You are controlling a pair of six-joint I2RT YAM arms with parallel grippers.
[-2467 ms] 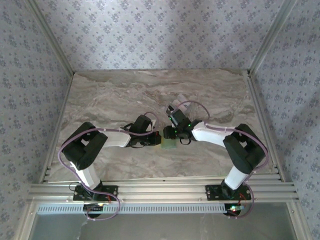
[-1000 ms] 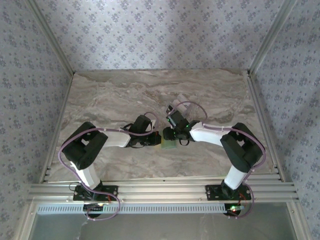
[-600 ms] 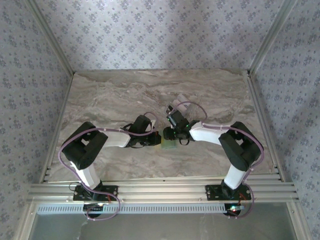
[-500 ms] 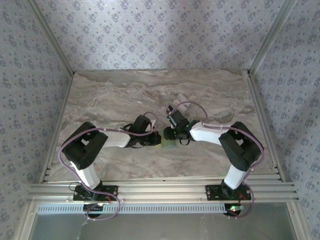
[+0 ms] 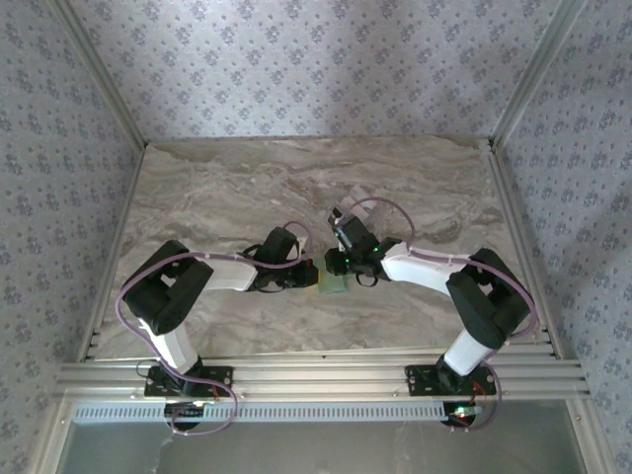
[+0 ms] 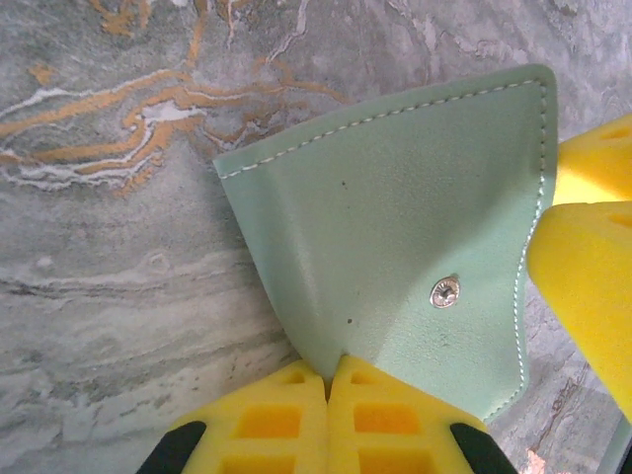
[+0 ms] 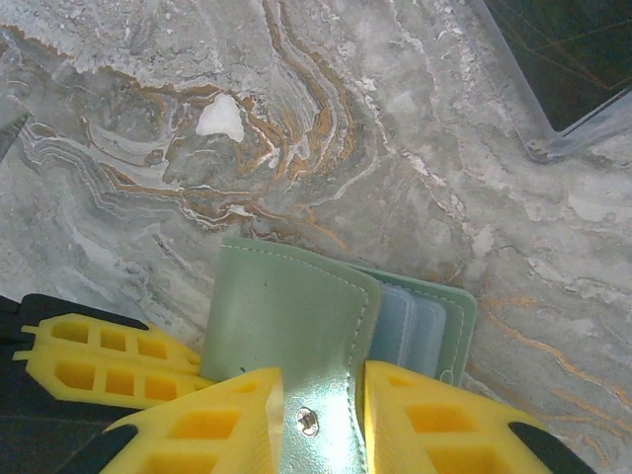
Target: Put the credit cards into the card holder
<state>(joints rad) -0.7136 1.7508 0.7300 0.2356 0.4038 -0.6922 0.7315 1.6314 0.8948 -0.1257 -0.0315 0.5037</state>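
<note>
The pale green card holder (image 5: 334, 286) lies on the marble between both grippers. My left gripper (image 6: 327, 373) is shut on its near corner, pinching the leather. In the left wrist view the card holder (image 6: 395, 247) is partly lifted, and its snap stud (image 6: 444, 291) shows. My right gripper (image 7: 322, 420) is closing around the side edges of the card holder's (image 7: 286, 316) snap flap. Clear inner pockets (image 7: 405, 331) show beside the flap. A clear plastic box with a dark inside stands farther off on the marble.
A clear plastic box (image 5: 357, 192) rests behind the right wrist. The right gripper's yellow fingers (image 6: 583, 247) crowd the holder's right side in the left wrist view. An aluminium rail (image 5: 316, 375) borders the near table edge, with patterned walls around.
My right gripper's jaws have narrowed around the flap, and the right arm's elbow has swung slightly to the right. The left arm and its grip have not moved.
</note>
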